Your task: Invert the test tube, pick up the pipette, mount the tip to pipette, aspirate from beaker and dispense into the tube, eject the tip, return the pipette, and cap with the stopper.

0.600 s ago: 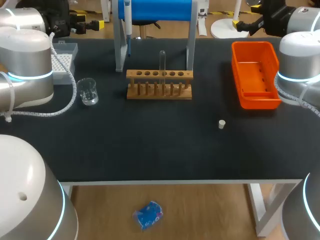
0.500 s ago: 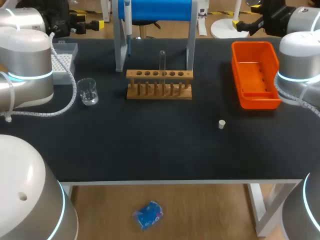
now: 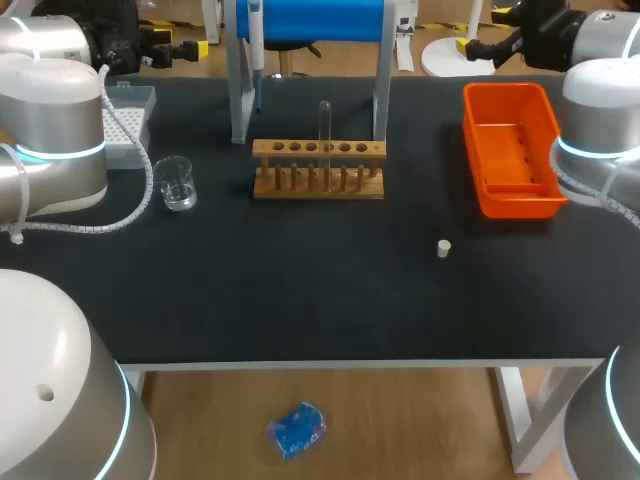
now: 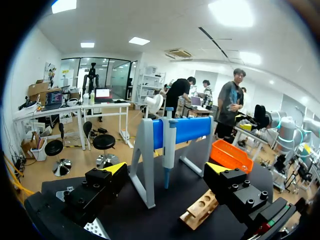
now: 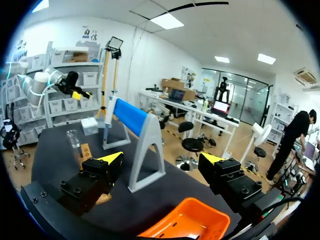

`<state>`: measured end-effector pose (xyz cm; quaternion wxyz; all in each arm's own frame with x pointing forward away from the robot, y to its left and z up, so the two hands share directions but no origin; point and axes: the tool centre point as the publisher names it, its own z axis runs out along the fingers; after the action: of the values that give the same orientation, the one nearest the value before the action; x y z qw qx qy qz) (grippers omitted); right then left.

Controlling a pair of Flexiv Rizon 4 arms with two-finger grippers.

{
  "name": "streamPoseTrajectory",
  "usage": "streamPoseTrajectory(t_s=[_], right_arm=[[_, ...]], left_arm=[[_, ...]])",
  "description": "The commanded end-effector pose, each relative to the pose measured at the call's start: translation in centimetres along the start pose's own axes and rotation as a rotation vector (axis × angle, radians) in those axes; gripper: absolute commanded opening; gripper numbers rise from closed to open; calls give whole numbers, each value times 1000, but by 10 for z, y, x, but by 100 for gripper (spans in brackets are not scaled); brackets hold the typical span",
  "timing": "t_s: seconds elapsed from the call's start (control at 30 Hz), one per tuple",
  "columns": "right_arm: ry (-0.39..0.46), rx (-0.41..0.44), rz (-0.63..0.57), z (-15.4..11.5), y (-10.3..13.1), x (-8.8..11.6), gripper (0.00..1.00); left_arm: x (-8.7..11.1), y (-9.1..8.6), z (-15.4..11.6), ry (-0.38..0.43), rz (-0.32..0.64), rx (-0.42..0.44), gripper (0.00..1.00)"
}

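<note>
Test tube (image 3: pixel 324 125) stands upright in the wooden rack (image 3: pixel 318 168) at the middle of the bench (image 3: pixel 300 300), likely so either arm can reach it, while your left jaws and right jaws hang spread and empty near its far corners.

**Q:** Where is the head camera mounted?
**A:** Above and behind the robot, angled downward. From a distance it covers the whole table (image 3: pixel 300 300), including its front edge.

**Q:** And the wrist cameras?
**A:** Each sits well above the tabletop, and faces out along its own fingers. The left wrist view looks past the left gripper (image 4: pixel 166 168) toward the robot's right. The right wrist view looks past the right gripper (image 5: pixel 160 158) toward its left.

**Q:** Shared coverage?
**A:** All three views show the blue stand (image 3: pixel 310 20), the wooden rack (image 3: pixel 318 168) and the orange bin (image 3: pixel 510 150).
</note>
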<state>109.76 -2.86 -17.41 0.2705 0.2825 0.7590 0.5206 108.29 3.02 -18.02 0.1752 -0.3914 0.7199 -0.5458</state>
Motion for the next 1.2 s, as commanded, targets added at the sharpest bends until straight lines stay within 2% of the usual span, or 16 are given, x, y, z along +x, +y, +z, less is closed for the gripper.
streamPoseTrajectory(t_s=[0.03, 0.17, 0.3, 0.37, 0.4, 0.5, 0.53, 0.57, 0.93, 1.0, 1.1, 1.2], right_arm=[[180, -58, 11, -27, 6, 3, 100], [311, -105, -14, -45, 10, 24, 100], [452, -149, -47, -62, 14, 47, 100], [562, -166, -66, -71, 15, 59, 100], [651, -168, -88, -77, 15, 64, 100], [651, -168, -88, -77, 15, 64, 100], [651, -168, -88, -77, 15, 64, 100], [651, -168, -88, -77, 15, 64, 100], [651, -168, -88, -77, 15, 64, 100], [665, -173, -88, -75, 11, 71, 100], [675, -196, -79, -73, 1, 83, 100], [708, -214, -65, -71, -10, 96, 100]], left_arm=[[0, 1, 0, -1, 1, 3, 100], [13, 7, -8, 118, 65, -14, 100], [26, 17, -16, 228, 128, -65, 100], [32, 23, -21, 276, 155, -96, 100], [35, 26, -24, 306, 164, -116, 100], [43, 35, -30, 400, 191, -158, 100], [46, 37, -32, 408, 209, -175, 100], [47, 39, -33, 390, 238, -192, 100], [47, 39, -33, 390, 238, -192, 100], [50, 39, -32, 422, 237, -158, 100], [62, 43, -31, 438, 324, -136, 100], [74, 53, -29, 490, 369, -127, 100]])
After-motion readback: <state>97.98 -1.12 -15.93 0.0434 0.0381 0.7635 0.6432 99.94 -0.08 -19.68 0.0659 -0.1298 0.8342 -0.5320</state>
